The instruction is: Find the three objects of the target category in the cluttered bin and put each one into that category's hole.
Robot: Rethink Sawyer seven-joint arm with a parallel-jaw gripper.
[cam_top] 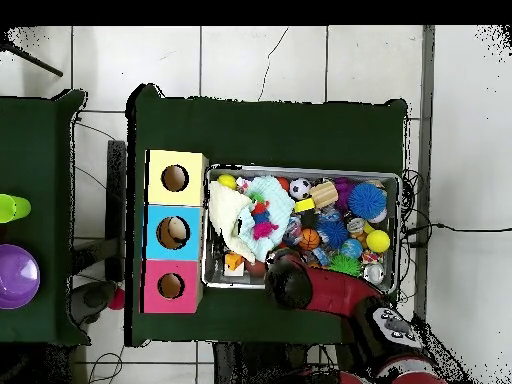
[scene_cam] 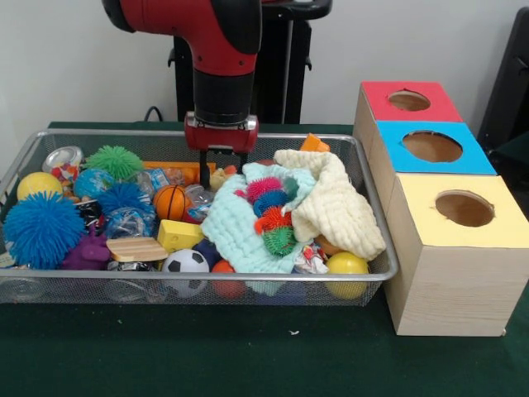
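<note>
Even, bright indoor light, soft shadows, no glare, slightly blurry.

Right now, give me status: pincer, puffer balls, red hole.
Pincer low over bin, grip state unclear. Green puffer and blue puffer untouched. Red-top hole clear. Cloths cover bin's right half.

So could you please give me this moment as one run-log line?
gripper: low over bin rear, holding nothing | green puffer ball: in bin, far corner | red-topped box hole: nothing visible in it

Arm vertical, claw (scene_cam: 213, 176) pointing down, fingers fully apart.
</note>
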